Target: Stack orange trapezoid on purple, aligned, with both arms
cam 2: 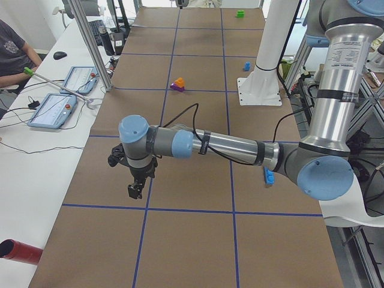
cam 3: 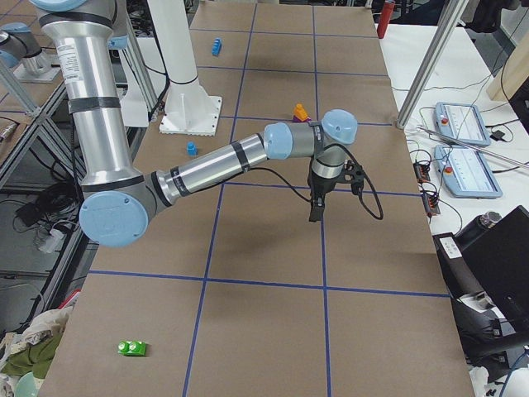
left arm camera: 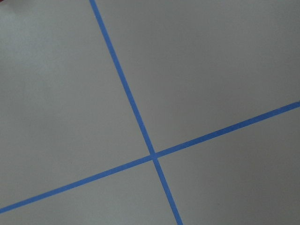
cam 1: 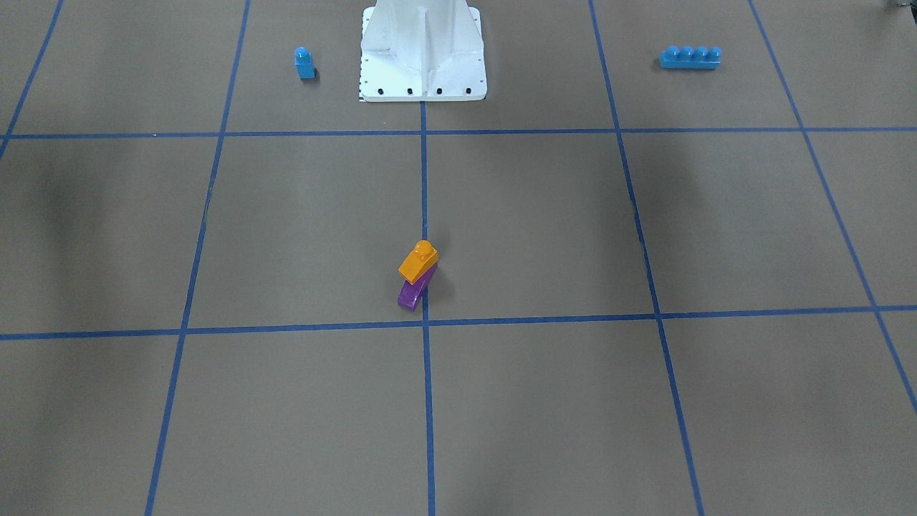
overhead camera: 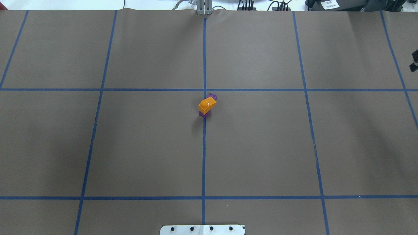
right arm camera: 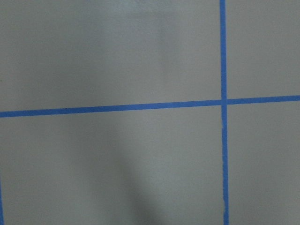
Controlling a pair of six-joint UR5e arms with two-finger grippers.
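The orange trapezoid [cam 1: 419, 261] sits on top of the purple block [cam 1: 412, 292] on the centre tape line, with its stud up. In the overhead view the orange block [overhead camera: 207, 104] lies a little askew, and the purple block [overhead camera: 213, 97] shows past it at two ends. No gripper touches the stack. The left gripper [cam 2: 135, 192] hangs over the table far from the stack [cam 2: 178, 84]; it is open. The right gripper [cam 3: 315, 215] hangs over the opposite side, away from the stack [cam 3: 301, 112]; I cannot tell whether it is open or shut. Both wrist views show only brown paper and blue tape.
The white base [cam 1: 423, 54] stands at the robot's side of the table. A small blue single-stud block [cam 1: 304, 63] and a long blue four-stud brick [cam 1: 690, 57] flank it. A green block [cam 3: 131, 348] lies near one table end. Operator tablets [cam 2: 51, 111] lie alongside.
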